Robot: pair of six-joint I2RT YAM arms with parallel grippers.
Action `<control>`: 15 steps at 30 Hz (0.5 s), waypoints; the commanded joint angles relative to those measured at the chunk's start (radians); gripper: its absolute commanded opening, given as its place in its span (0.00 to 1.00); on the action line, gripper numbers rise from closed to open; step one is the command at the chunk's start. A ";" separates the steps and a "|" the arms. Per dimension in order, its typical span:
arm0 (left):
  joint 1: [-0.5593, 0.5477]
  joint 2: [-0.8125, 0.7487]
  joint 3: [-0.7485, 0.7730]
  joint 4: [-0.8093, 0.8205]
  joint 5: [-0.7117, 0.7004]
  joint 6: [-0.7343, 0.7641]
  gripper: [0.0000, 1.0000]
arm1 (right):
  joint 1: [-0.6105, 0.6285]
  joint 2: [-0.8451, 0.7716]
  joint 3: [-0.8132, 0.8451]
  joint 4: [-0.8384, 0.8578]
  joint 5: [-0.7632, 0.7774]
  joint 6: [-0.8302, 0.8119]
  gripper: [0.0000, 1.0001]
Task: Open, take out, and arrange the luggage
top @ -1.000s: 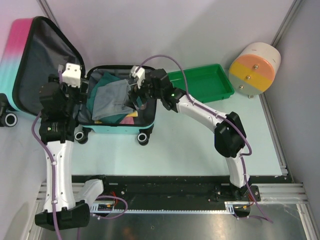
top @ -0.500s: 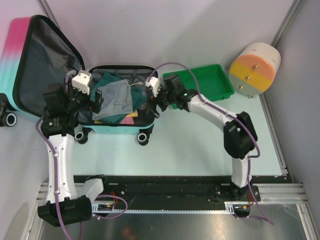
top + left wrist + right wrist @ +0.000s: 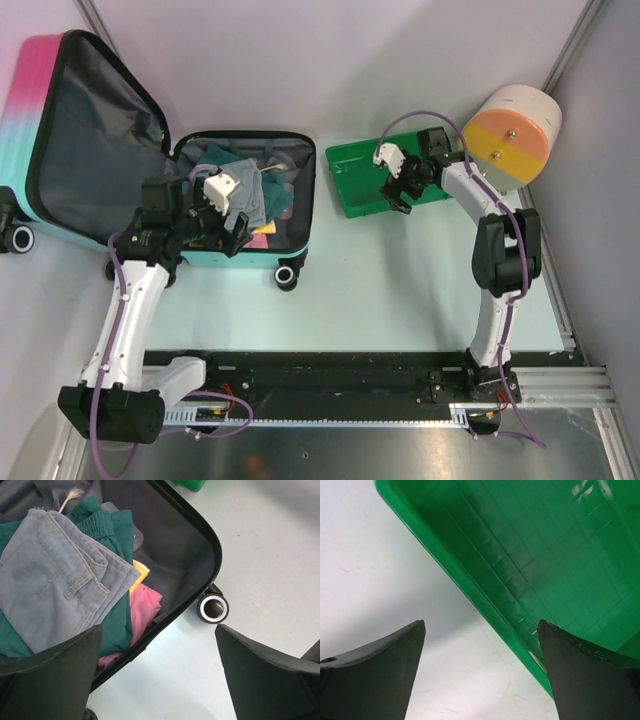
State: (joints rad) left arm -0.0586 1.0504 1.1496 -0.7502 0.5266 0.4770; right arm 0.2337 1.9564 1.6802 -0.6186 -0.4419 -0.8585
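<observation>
The luggage (image 3: 60, 120) lies open at the table's far-left corner, its lid propped up to the left and clothes in its base. The left gripper (image 3: 222, 215), a second ago higher and further left, has come down over the front middle of the base, jaws wide and empty. The jeans remain folded inside. The right gripper (image 3: 400, 188) has left the case and swung across to the green tray (image 3: 520, 545), also spread wide and carrying nothing. As I read it, nothing has come out yet. The table (image 3: 380, 290) is pale mint. A white-and-orange cylinder (image 3: 510, 130) stands at its far-right corner, with grey panels and aluminium posts around.
</observation>
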 commanded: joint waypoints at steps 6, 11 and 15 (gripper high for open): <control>0.000 -0.030 0.001 -0.051 -0.051 0.060 1.00 | -0.020 0.239 0.193 -0.176 0.009 -0.376 0.97; 0.000 -0.035 0.001 -0.054 -0.101 0.020 1.00 | -0.016 0.277 0.201 -0.240 -0.078 -0.406 0.64; 0.002 -0.023 0.019 -0.054 -0.123 -0.044 1.00 | 0.021 0.194 0.104 -0.250 -0.141 -0.379 0.28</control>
State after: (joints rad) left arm -0.0586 1.0332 1.1446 -0.7971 0.4263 0.4786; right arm 0.2195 2.2379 1.8374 -0.7998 -0.4885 -1.2274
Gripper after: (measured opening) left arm 0.996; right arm 0.417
